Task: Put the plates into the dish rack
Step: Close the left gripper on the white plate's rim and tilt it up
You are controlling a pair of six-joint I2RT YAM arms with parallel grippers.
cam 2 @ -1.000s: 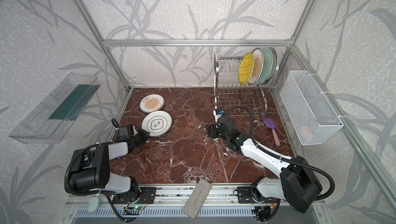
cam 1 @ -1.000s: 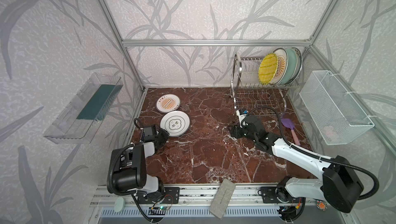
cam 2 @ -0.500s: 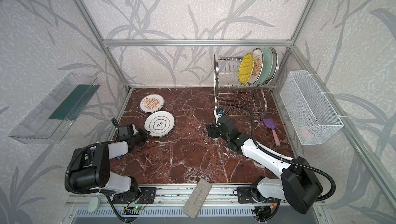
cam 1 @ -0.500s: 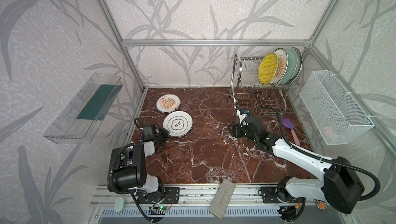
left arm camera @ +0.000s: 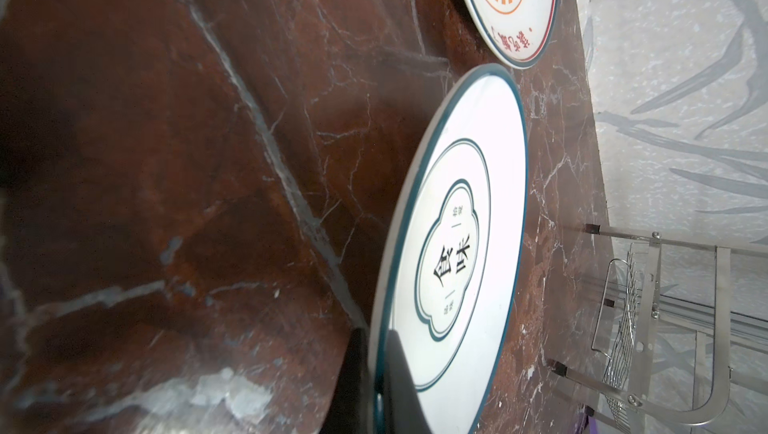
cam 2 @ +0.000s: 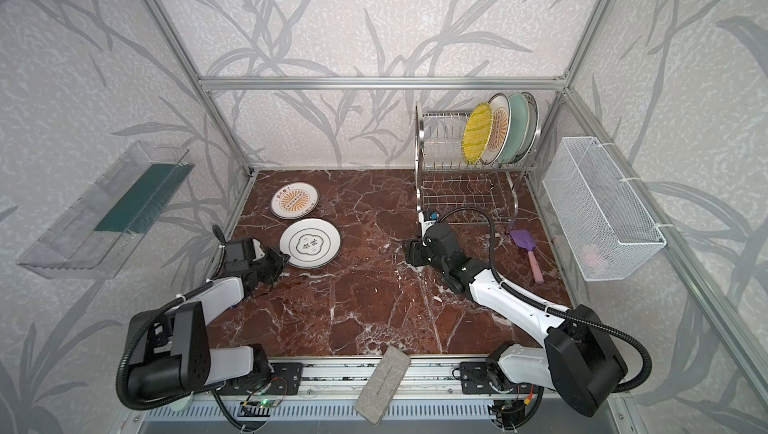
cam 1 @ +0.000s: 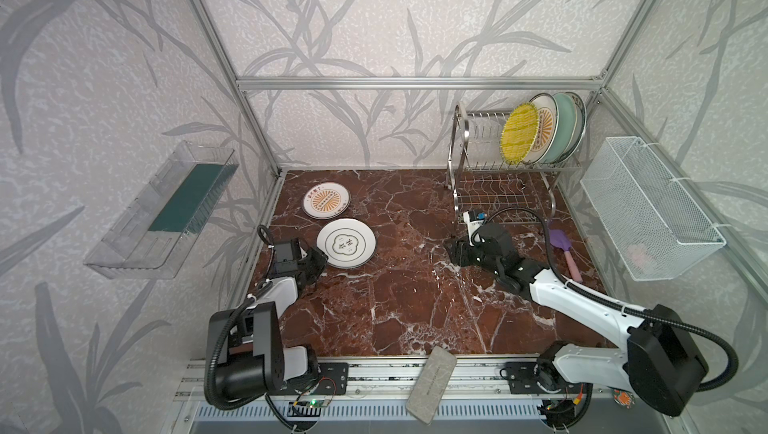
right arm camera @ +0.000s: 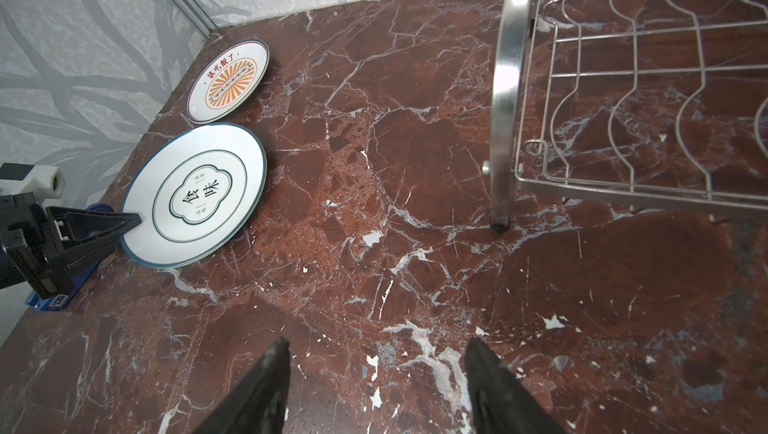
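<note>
In both top views, the left end effector (cam 1: pixel 321 256) (cam 2: pixel 284 257) sits at the left edge of the marble bench (cam 1: pixel 415 307) (cam 2: pixel 365 307), clamped on the near rim of the white plate with black rings (cam 1: pixel 346 243) (cam 2: pixel 309 243). The left wrist view shows that rim pinched between the two dark fingers (left arm camera: pixel 399 374), with the end effector (left arm camera: pixel 376 336) closed tight on it. The plate's held edge looks slightly raised off the bench, though how far is hard to tell.

Just behind it, toward the upper left of the bench, a white plate with an orange sunburst (cam 1: pixel 326 200) (cam 2: pixel 295 201) lies flat, close to the ringed plate but apart from it.

The dish rack (cam 1: pixel 519 168) (cam 2: pixel 469 168) stands at the upper right of the bench. Four plates stand on edge in its top tier, crowded at the right end: the small yellow plate (cam 1: pixel 519 135) in front, then a second sunburst plate (cam 1: pixel 545 126), the mint plate (cam 1: pixel 564 124) and the teal-rimmed plate (cam 1: pixel 582 114). The lower tier holds nothing.

The right end effector (cam 1: pixel 452 250) (cam 2: pixel 409 253) hovers low over bare marble in front of the rack, right of centre. In the right wrist view, its fingers stand well apart with nothing between them (right arm camera: pixel 376 347).

A purple spatula (cam 1: pixel 559 241) lies on the bench to its right.
</note>
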